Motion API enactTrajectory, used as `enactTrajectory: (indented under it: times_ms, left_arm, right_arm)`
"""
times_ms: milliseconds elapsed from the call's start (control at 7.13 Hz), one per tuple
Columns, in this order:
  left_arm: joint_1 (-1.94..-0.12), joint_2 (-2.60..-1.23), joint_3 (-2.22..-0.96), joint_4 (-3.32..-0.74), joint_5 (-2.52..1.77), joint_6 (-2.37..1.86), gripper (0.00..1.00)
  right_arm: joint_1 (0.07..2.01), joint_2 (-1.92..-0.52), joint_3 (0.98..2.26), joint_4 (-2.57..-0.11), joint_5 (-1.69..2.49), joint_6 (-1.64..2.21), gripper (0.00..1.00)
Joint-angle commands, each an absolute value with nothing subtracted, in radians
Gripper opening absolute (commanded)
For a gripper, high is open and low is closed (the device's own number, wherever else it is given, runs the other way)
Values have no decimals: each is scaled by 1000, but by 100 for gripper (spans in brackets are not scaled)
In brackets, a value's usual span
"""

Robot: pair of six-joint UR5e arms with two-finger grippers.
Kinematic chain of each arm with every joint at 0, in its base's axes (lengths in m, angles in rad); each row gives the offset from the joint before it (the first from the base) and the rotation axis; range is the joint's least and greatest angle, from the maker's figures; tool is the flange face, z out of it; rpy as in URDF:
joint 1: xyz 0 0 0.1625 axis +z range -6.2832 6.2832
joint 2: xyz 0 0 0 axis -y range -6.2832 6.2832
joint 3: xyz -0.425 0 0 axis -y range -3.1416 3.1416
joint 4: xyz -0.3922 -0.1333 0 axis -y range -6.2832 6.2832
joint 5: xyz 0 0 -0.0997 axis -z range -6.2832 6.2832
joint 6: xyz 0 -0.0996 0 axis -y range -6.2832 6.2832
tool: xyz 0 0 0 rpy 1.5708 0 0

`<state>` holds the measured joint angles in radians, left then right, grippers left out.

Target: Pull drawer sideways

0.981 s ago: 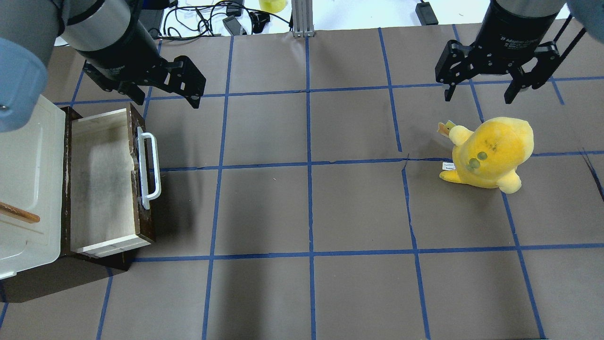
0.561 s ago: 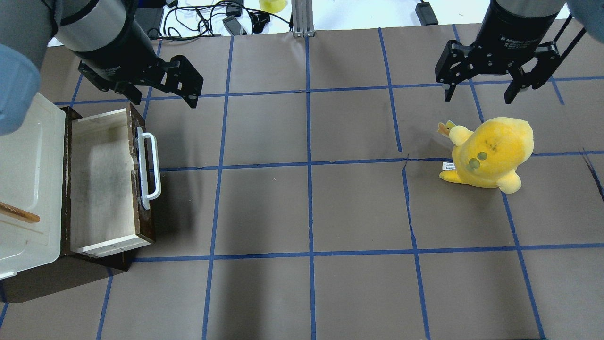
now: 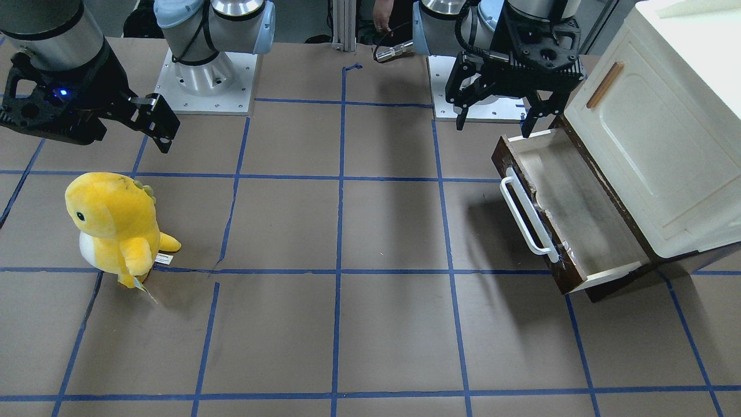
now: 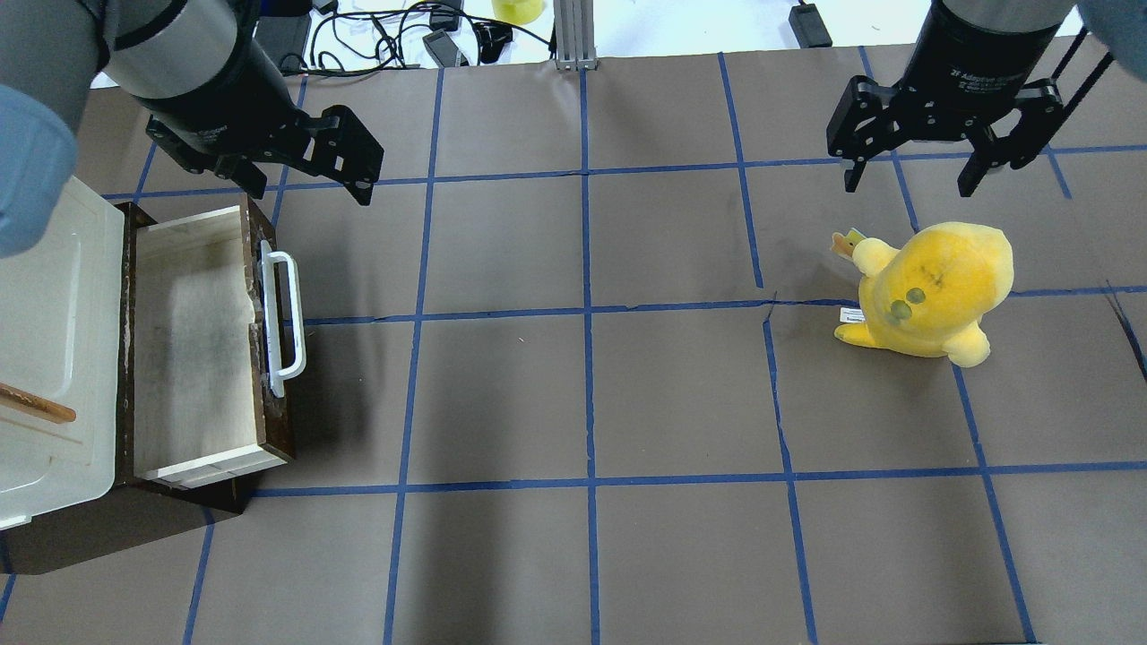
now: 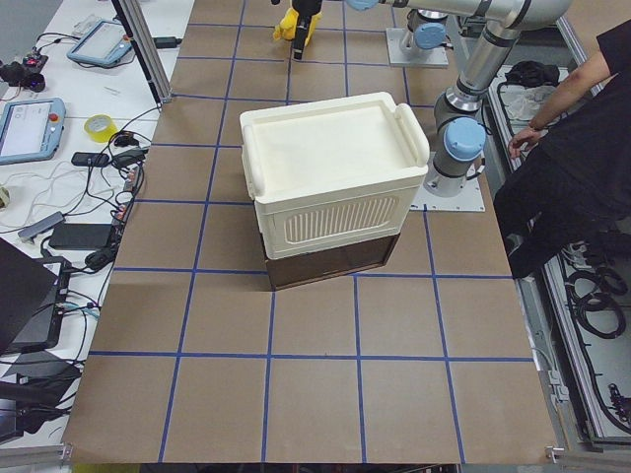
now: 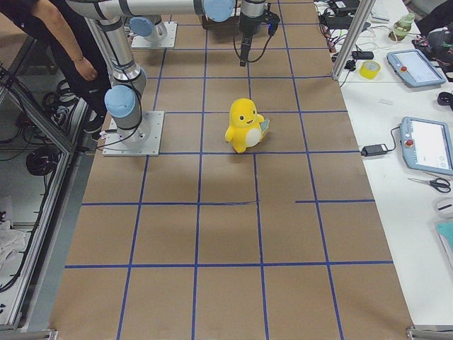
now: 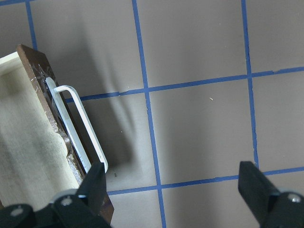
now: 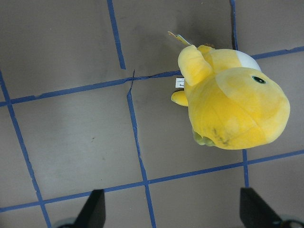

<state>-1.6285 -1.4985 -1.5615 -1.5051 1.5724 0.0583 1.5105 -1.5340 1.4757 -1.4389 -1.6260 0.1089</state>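
Note:
The drawer (image 4: 193, 349) stands pulled out from under the cream cabinet (image 4: 45, 296) at the table's left. It has a dark-brown front, a white bar handle (image 4: 283, 322) and an empty pale inside. It also shows in the front-facing view (image 3: 579, 214) and the left wrist view (image 7: 26, 156). My left gripper (image 4: 309, 188) is open and empty. It hovers beyond the drawer's far end and is clear of the handle (image 7: 78, 128). My right gripper (image 4: 908, 186) is open and empty at the far right.
A yellow plush toy (image 4: 932, 287) stands on the table just below my right gripper, also in the right wrist view (image 8: 232, 104). The cabinet's door panel carries a small brown wooden handle (image 3: 604, 85). Blue tape lines grid the brown table. Cables lie beyond the far edge.
My left gripper has hardly moved, still open. The drawer, the plush toy and the right gripper have not moved.

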Motion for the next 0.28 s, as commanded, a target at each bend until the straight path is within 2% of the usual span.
enactTrajectory:
  times_ms: [0, 140]
  left_arm:
    - [-1629, -1499, -1562, -1503, 1572, 58, 100]
    - [-1628, -1499, -1562, -1503, 1572, 58, 100]
  right_arm:
    - [1511, -1534, 1476, -1439, -1626, 109, 100]
    - [1511, -1534, 1476, -1439, -1626, 109, 100]
